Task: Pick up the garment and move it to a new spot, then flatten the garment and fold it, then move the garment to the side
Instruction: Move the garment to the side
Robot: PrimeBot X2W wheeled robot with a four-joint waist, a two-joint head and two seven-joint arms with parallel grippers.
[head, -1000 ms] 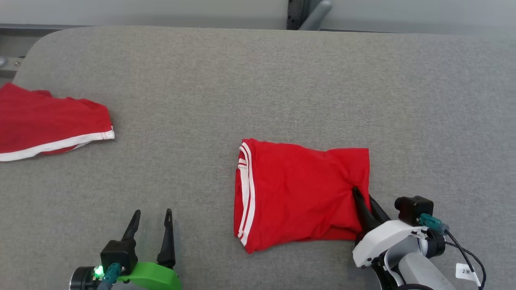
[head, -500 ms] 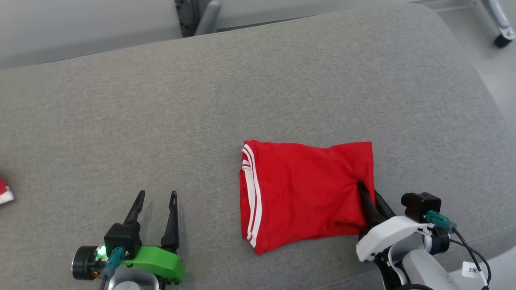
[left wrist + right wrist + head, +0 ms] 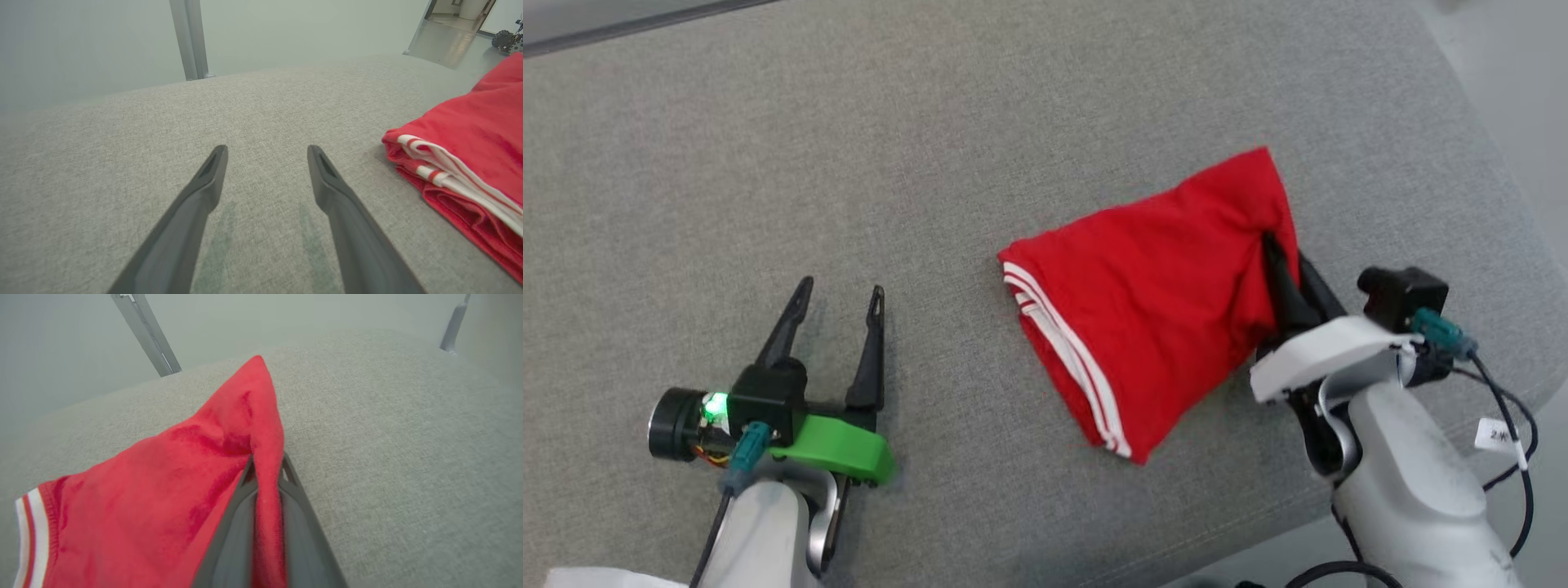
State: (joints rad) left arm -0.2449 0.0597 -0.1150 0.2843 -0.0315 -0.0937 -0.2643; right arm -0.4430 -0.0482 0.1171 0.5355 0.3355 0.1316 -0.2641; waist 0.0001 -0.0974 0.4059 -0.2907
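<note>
The folded red garment (image 3: 1152, 302) with white stripes along its left hem lies on the grey table (image 3: 931, 163), right of centre. My right gripper (image 3: 1282, 253) is shut on the garment's right edge, with red cloth pinched between its fingers (image 3: 241, 506). The right corner of the garment (image 3: 229, 457) rises to a peak. My left gripper (image 3: 837, 298) stands open over bare table at the lower left, nothing between its fingers (image 3: 204, 192). The garment's striped edge (image 3: 461, 171) lies to the right of that gripper.
The table's right edge (image 3: 1494, 155) runs close to my right arm, with pale floor beyond it. A metal post (image 3: 190, 41) stands behind the table's far edge. Bare grey cloth stretches across the left and far side of the table.
The camera has swung right, so the second red garment at the far left has left the picture. My right gripper has dragged the folded garment's right edge farther away, turning it.
</note>
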